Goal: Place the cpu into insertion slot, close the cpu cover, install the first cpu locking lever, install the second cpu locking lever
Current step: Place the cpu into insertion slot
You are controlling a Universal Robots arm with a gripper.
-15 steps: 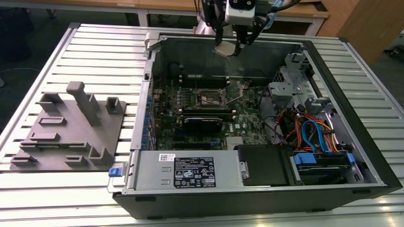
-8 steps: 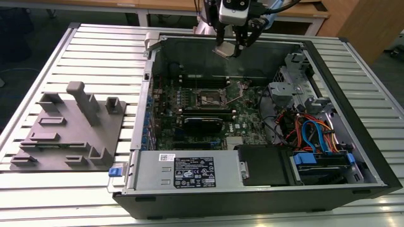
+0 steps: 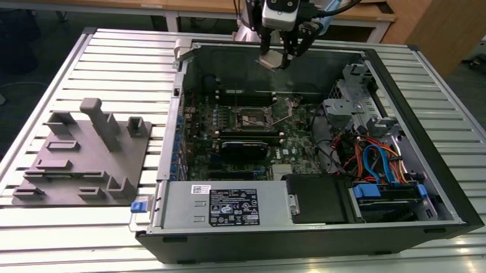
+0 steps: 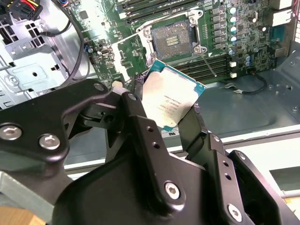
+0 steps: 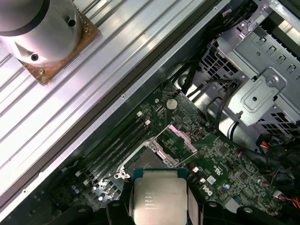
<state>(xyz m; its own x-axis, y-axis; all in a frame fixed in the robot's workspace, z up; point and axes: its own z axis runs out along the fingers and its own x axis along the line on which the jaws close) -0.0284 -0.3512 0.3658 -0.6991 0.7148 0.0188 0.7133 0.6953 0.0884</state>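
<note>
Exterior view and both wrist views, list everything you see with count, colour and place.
cpu: one, silvery, held over the open case.
insertion slot: one, dark centre, empty, on the green board.
cpu cover: one, silver, swung open beside the slot.
computer case: one, black, on the table.
fixture block: one, grey, on the table at the exterior view's left.
table: one, silver slats, under everything.
fingers: one pair, black, shut on the cpu.

Slatted table [image 3: 114, 57] bears open computer case [image 3: 304, 245] and grey fixture [image 3: 76, 170].

Illegible print on cpu [image 4: 171, 101] and case label [image 3: 234, 206]
</note>
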